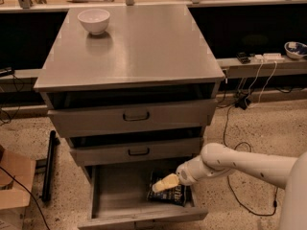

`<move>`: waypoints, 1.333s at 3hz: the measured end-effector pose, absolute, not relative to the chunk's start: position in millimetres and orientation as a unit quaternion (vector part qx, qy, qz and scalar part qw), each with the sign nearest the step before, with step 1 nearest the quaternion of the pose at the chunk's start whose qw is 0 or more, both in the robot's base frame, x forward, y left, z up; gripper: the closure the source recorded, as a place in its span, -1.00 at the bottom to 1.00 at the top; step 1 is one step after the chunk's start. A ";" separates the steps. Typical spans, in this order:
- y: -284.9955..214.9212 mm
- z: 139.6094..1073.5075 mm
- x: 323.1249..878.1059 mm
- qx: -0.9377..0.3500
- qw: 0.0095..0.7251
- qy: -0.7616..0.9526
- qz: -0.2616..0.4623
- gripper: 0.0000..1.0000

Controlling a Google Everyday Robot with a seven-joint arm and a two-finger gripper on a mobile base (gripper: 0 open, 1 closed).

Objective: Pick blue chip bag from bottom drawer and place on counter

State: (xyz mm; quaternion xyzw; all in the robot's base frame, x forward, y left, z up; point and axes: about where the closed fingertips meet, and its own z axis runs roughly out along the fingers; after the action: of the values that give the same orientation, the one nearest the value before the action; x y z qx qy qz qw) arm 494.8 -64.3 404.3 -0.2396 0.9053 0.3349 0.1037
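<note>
The blue chip bag (173,194) lies flat in the right half of the open bottom drawer (120,195). My gripper (160,184) reaches in from the right on a white arm and sits right over the bag's upper left part, its pale fingers (166,181) pointing down-left and touching or almost touching it. The counter (139,47) is the grey metal top of the cabinet, above the drawers.
A white bowl (94,20) stands at the counter's back left. Two wider drawers with black handles (136,115) sit above the open one. A cardboard box (14,186) and a black bar (48,166) lie on the floor at left. Cables (240,128) trail at right.
</note>
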 end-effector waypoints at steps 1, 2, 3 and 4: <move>-48.5 375.8 504.6 -0.243 0.096 0.907 0.330 -1.00; -35.6 334.9 519.2 -0.239 0.090 0.903 0.346 -1.00; -31.0 276.2 543.7 -0.232 0.092 0.898 0.363 -1.00; -33.3 242.6 563.5 -0.227 0.098 0.894 0.373 -1.00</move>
State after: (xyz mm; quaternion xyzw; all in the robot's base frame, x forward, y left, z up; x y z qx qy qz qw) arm 563.5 -33.3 242.6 -0.2270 0.8941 0.3735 0.0977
